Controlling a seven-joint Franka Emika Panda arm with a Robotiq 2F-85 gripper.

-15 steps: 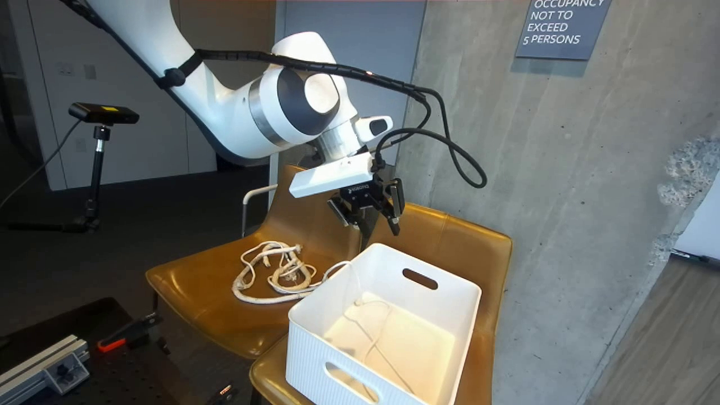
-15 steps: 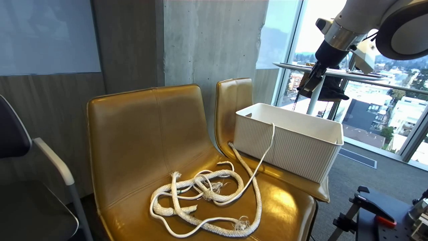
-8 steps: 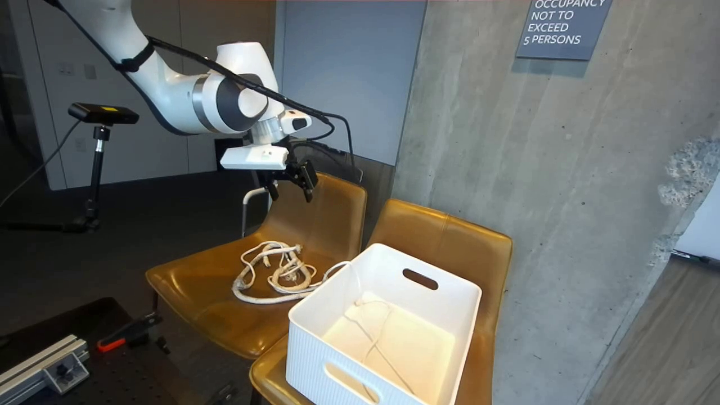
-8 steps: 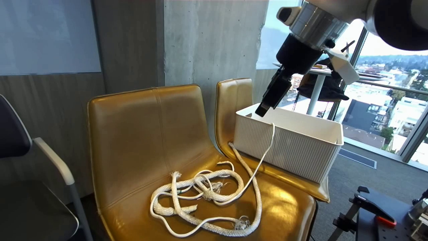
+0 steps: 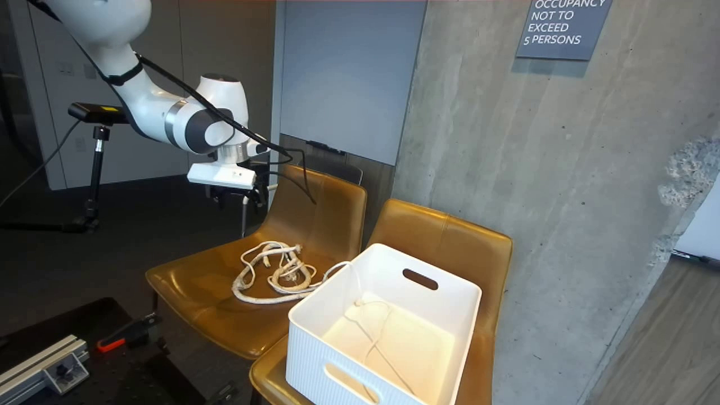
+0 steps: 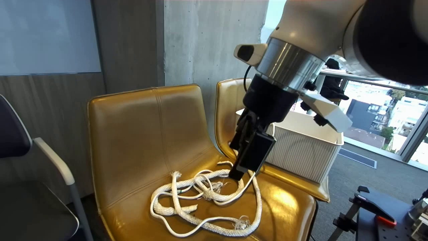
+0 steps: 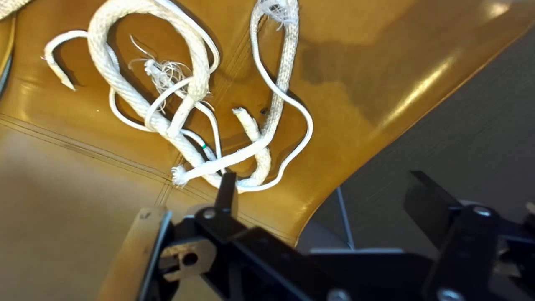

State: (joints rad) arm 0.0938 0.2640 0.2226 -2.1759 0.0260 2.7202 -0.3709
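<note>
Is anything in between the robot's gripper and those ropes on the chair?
No, nothing visible. In the wrist view, the gripper stands open and empty, with nothing between it and the ropes on the chair seat.

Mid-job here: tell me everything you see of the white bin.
The white bin looks like plastic: open-topped, rectangular with rounded corners, finely ribbed on the visible outer walls and smooth inside, with an oblong handle slot in each of two facing walls. It stands upright on the seat of a tan chair; whether it touches the backrest is hard to tell. A thin white cord passes over its rim, and loose strands lie on its inside floor.
</note>
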